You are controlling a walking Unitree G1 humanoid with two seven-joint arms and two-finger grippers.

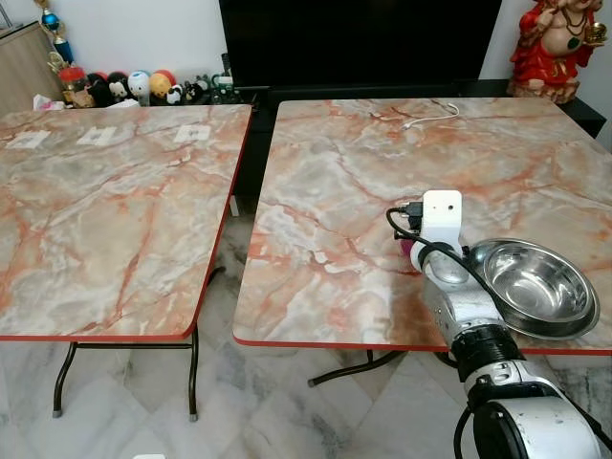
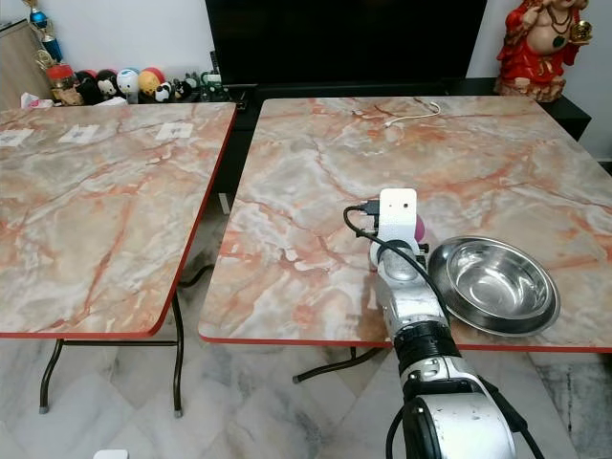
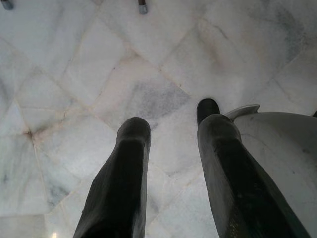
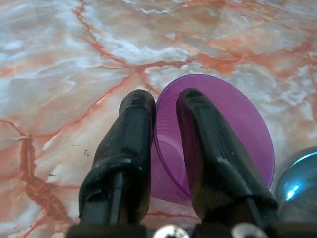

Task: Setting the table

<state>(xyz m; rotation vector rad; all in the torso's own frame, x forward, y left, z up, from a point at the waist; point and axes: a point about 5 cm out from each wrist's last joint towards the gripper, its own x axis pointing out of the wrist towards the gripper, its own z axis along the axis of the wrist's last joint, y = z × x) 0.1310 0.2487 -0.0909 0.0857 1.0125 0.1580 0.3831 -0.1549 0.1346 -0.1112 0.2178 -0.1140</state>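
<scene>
On the right marble table [image 1: 363, 153], close to its front edge, my right gripper [image 4: 166, 99] is open around the rim of a purple plastic cup [image 4: 223, 134]. One finger is inside the cup and one outside. From the head views the cup [image 2: 418, 228] peeks out pink behind the white wrist camera. A steel bowl [image 1: 535, 287] sits just right of the cup, at the front right corner. My left gripper [image 3: 171, 116] hangs over the floor, open and holding nothing.
A second marble table [image 1: 96, 210] stands to the left across a narrow gap. A white cable [image 1: 430, 117] lies at the right table's far side. Behind are a black TV stand, small figurines [image 1: 134, 86] and a red statue [image 1: 555, 43]. The floor [image 3: 124, 74] is pale marble tile.
</scene>
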